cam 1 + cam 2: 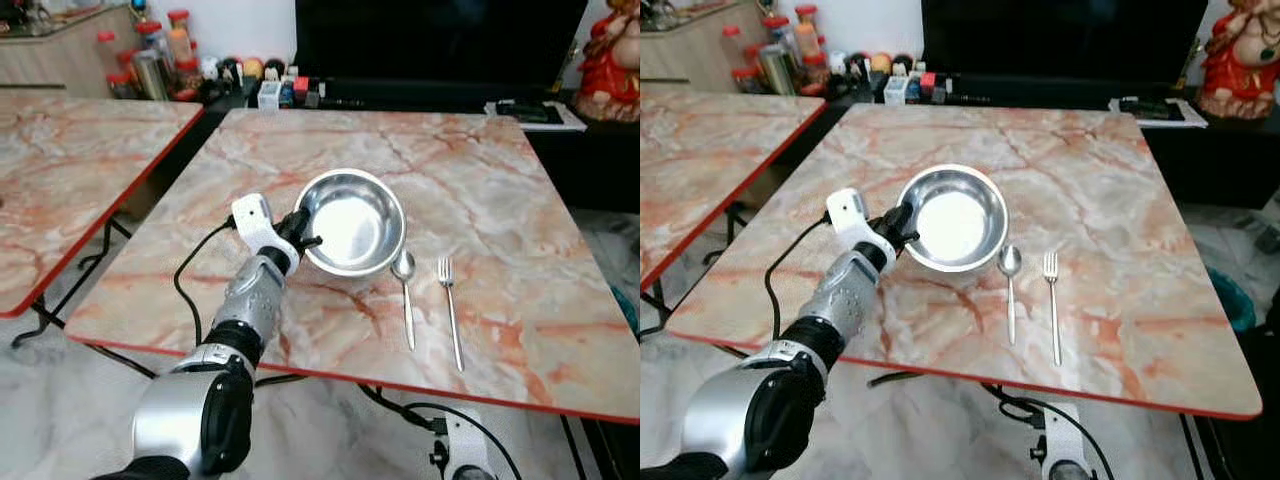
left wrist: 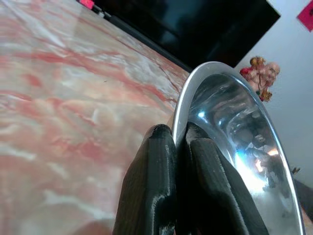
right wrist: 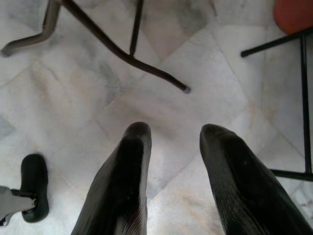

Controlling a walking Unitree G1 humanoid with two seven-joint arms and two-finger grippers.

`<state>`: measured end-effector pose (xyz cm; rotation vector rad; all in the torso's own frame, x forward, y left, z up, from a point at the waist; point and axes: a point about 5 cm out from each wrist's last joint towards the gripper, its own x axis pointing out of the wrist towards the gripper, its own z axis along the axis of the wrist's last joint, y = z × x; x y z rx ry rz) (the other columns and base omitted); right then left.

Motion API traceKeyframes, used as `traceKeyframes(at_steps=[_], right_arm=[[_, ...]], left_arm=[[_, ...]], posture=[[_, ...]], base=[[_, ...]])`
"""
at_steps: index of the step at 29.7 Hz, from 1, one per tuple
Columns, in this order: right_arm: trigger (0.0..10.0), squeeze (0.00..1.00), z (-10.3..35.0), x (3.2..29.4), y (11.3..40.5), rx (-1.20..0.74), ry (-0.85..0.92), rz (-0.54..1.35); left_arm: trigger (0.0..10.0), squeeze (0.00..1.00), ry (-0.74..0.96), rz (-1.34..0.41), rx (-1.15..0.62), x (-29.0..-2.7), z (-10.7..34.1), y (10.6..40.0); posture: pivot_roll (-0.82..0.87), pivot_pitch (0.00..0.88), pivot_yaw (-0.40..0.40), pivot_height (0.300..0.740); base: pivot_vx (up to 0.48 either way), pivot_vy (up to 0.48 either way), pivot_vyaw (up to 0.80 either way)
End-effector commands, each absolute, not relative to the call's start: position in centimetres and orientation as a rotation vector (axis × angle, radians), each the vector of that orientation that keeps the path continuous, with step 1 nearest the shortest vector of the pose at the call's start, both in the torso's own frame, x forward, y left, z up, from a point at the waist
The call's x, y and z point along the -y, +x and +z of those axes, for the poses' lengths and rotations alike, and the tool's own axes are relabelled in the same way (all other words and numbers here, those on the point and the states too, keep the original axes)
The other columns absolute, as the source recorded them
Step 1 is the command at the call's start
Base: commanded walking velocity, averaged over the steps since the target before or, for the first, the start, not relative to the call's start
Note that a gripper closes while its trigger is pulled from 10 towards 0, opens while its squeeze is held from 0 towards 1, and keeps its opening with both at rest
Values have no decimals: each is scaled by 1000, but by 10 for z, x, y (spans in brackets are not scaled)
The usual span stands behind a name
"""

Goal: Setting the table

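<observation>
Bowl (image 1: 352, 222) rim pinched by left fingers (image 2: 161, 181), spoon (image 1: 405, 290) beside, right fingers (image 3: 122, 181) apart.

You are looking at a shiny steel bowl (image 1: 352, 222) held up and empty near the middle of the head view, above the marble-patterned table (image 1: 500, 200), with its rim at the lower left being pinched between the left gripper (image 1: 304, 232)'s two black fingers. Just to its right a spoon (image 1: 405, 290) is lying with its round end just below the bowl's lower right edge and its handle pointing toward the bottom of the frame. A fork (image 1: 450, 308) is lying parallel beside the spoon, a little farther right, tines pointing toward the top of the frame.
</observation>
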<state>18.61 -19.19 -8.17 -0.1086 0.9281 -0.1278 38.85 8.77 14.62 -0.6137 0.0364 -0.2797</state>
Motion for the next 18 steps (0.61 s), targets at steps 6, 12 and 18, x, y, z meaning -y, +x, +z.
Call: traceKeyframes(at_steps=[6, 12, 18], right_arm=[[10000, 0, -85, 191, 180, -940, -104, -134], [10000, 0, -86, 191, 178, -944, -103, -136], [10000, 0, -88, 191, 172, -957, -94, -145]], left_arm=[[10000, 0, -767, -232, -118, -89, 144, 389], [10000, 0, -778, -216, -150, -88, 139, 388], [10000, 0, -745, -180, -227, -86, 130, 383]], posture=[[22, 0, 35, 736], [18, 0, 39, 736], [12, 0, 56, 736]], base=[[0, 0, 0], [0, 0, 0], [0, 0, 0]])
